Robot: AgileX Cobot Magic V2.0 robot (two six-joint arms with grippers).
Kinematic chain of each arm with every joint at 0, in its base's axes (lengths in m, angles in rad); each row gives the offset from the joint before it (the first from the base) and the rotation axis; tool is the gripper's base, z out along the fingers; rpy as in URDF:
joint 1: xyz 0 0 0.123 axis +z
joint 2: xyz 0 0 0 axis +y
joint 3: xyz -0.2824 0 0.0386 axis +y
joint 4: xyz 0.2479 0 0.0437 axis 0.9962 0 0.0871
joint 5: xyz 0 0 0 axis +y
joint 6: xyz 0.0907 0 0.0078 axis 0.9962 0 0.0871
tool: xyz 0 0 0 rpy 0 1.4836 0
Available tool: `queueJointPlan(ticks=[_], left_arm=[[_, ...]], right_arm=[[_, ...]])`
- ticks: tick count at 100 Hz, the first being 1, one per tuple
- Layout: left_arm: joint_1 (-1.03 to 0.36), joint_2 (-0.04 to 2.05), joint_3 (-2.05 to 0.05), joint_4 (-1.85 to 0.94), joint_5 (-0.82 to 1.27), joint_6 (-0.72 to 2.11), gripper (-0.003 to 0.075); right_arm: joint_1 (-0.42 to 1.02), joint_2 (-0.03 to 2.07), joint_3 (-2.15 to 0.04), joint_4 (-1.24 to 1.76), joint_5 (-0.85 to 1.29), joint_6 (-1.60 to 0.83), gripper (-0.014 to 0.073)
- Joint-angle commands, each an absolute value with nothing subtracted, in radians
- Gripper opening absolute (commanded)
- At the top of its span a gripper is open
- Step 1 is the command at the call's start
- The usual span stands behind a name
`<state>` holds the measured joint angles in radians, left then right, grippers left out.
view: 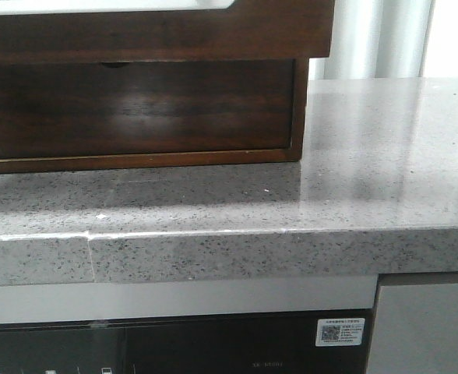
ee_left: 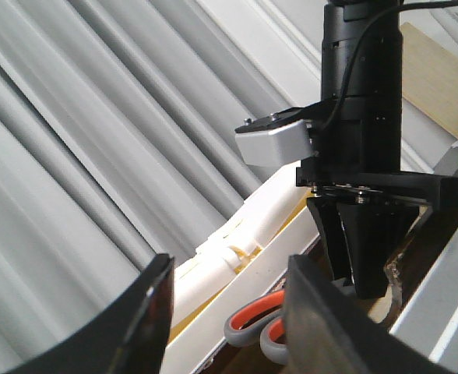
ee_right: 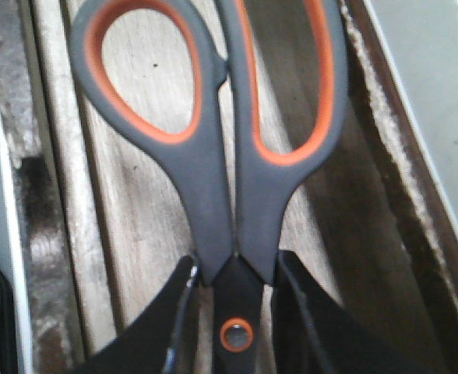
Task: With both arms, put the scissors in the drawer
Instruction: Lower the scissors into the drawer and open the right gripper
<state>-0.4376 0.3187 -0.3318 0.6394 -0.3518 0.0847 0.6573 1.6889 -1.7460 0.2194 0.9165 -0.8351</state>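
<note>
Grey rubbery handles with bright orange lining are what we are seeing of the scissors [ee_right: 237, 156], lying over pale, grainy wood inside the drawer [ee_right: 135, 226], with our right tool [ee_right: 233, 312] clenched on them at the pivot screw. Our left tool [ee_left: 225, 312] is hanging released, its smooth black fingers [ee_left: 147, 319] spread. The dark brown drawer unit is resting on the speckled grey stone tabletop [view: 354, 171].

A grey speckled stone countertop [view: 213, 210] is running across the front view. A dark appliance panel [view: 174, 347] is sitting below it, with a white QR sticker [view: 339, 332] showing at its right. Pale ribbed curtains [view: 377, 39] are hanging behind the counter.
</note>
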Motion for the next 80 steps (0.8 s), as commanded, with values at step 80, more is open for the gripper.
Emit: queueJointPlan(ticks=[80], left_arm=[[-0.444, 0.326, -0.36, 0.609, -0.396, 0.072, 0.0273]], right_arm=[[0.656, 1.637, -1.78, 0.232, 0.858, -0.825, 0.0197]])
